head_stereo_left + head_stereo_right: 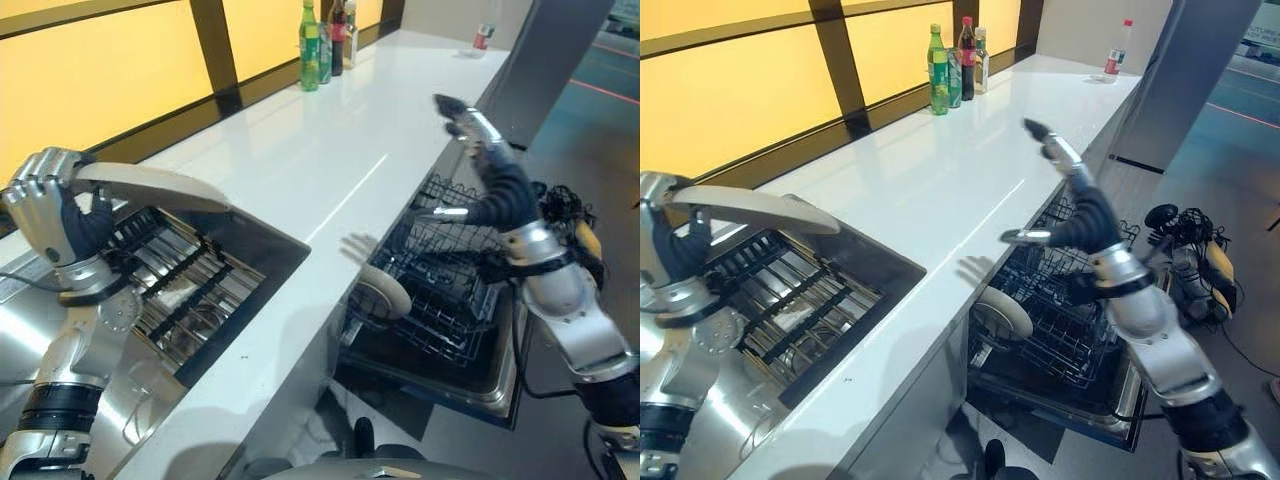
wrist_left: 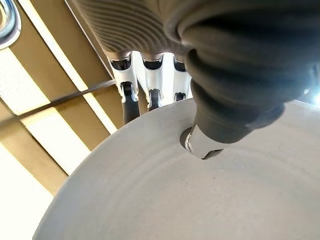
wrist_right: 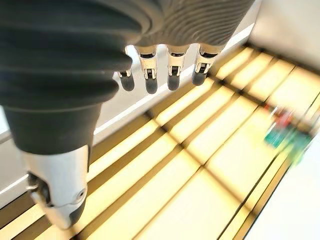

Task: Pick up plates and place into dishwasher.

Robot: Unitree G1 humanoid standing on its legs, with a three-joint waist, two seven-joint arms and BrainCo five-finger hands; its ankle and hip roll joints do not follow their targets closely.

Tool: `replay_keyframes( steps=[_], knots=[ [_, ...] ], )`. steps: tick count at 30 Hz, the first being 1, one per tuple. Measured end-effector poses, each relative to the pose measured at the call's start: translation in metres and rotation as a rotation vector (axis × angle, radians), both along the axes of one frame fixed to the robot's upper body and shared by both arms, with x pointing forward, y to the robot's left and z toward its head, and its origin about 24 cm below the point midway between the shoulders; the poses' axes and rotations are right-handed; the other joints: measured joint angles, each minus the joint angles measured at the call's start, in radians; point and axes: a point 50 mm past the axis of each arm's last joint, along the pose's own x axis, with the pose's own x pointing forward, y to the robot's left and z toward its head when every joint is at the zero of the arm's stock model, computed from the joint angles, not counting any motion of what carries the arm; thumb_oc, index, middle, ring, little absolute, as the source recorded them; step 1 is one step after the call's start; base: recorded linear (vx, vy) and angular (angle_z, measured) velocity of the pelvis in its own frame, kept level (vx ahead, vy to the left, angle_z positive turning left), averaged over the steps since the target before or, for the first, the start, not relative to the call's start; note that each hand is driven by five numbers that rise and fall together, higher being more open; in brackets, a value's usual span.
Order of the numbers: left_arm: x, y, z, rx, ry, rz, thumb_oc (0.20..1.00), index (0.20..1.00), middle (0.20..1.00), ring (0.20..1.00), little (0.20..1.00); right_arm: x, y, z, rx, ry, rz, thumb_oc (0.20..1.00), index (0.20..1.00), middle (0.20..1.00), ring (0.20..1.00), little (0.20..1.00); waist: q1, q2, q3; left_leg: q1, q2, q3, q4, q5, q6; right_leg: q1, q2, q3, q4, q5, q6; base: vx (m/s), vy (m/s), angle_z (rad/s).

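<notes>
Grey-white and round, a ceramic plate (image 1: 150, 183) is being gripped at its rim by the left hand (image 1: 52, 212), fingers curled over it, above the steel sink (image 1: 200, 300). The right hand (image 1: 478, 160) is hovering with straight, released fingers over the open dishwasher's black wire rack (image 1: 440, 290), where another pale round plate (image 1: 380, 297) is standing on edge.

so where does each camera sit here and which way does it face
Left eye view: head camera, looking down at the white counter, sink and dishwasher rack; both arms show.
Right eye view: same scene, slightly shifted; right hand raised open over the rack.
Left wrist view: along the left hand, pinching a plate.
Right wrist view: along the open right hand, toward the yellow panels.
Shared: both eye views show a second plate in the rack.
</notes>
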Motion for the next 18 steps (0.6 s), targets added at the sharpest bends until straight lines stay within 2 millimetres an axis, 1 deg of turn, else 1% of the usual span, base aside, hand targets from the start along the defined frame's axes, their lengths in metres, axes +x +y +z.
replay_keyframes(
  steps=[3,5,8,10,14,16,18],
  knots=[
    [0.006,-0.006,-0.002,-0.097,-0.006,-0.016,0.200,0.200,0.200,0.200,0.200,0.003,0.018,-0.002,0.014,0.040,0.067,1.000,1.000,1.000,1.000,1.000,0.003,-0.002,-0.008,0.003,0.002,-0.011,-0.005,0.004,-0.005,-0.001,0.001,-0.013,-0.002,0.006,-0.013,-0.09,-0.038,0.13],
    [0.010,-0.018,-0.003,-0.160,-0.014,-0.055,0.200,0.200,0.200,0.200,0.200,0.005,0.032,-0.003,0.013,0.063,0.117,1.000,1.000,1.000,1.000,1.000,0.022,0.004,-0.013,0.000,0.003,-0.019,-0.008,0.008,-0.012,0.000,0.001,-0.016,-0.008,0.012,-0.026,-0.10,-0.052,0.06],
    [0.013,-0.032,0.002,-0.186,-0.023,-0.115,0.200,0.200,0.200,0.200,0.200,0.006,0.050,-0.003,-0.008,0.099,0.184,1.000,1.000,1.000,1.000,1.000,0.027,0.006,-0.014,-0.002,0.003,-0.023,-0.013,0.012,-0.018,0.001,0.002,-0.025,-0.010,0.014,-0.033,-0.09,-0.043,0.08],
    [0.013,-0.039,0.006,-0.219,-0.030,-0.152,0.200,0.200,0.200,0.200,0.200,0.006,0.057,-0.003,0.011,0.111,0.206,1.000,1.000,1.000,1.000,1.000,0.044,0.007,-0.017,-0.003,0.007,-0.026,-0.014,0.013,-0.018,0.001,0.002,-0.031,-0.010,0.012,-0.035,-0.08,-0.044,0.06],
    [0.012,-0.057,0.015,-0.254,-0.042,-0.250,0.200,0.200,0.200,0.200,0.200,0.004,0.074,-0.003,-0.001,0.129,0.258,1.000,1.000,1.000,1.000,1.000,0.052,0.009,-0.021,-0.007,0.005,-0.035,-0.015,0.012,-0.018,0.002,0.001,-0.041,-0.010,0.010,-0.038,-0.06,-0.037,0.07],
    [0.011,-0.068,0.017,-0.280,-0.033,-0.308,0.200,0.200,0.200,0.200,0.200,0.003,0.078,-0.003,0.003,0.132,0.266,1.000,1.000,1.000,1.000,1.000,0.053,0.012,-0.038,-0.021,0.006,-0.048,-0.016,0.011,-0.017,-0.001,0.000,-0.049,-0.010,0.007,-0.039,-0.06,-0.035,0.14],
    [0.009,-0.074,0.020,-0.302,-0.022,-0.361,0.200,0.200,0.200,0.200,0.200,0.004,0.079,-0.002,0.007,0.133,0.257,1.000,1.000,1.000,1.000,1.000,0.053,0.013,-0.047,-0.023,0.005,-0.053,-0.017,0.011,-0.018,-0.001,0.000,-0.057,-0.010,0.004,-0.039,-0.05,-0.035,0.11]
  ],
)
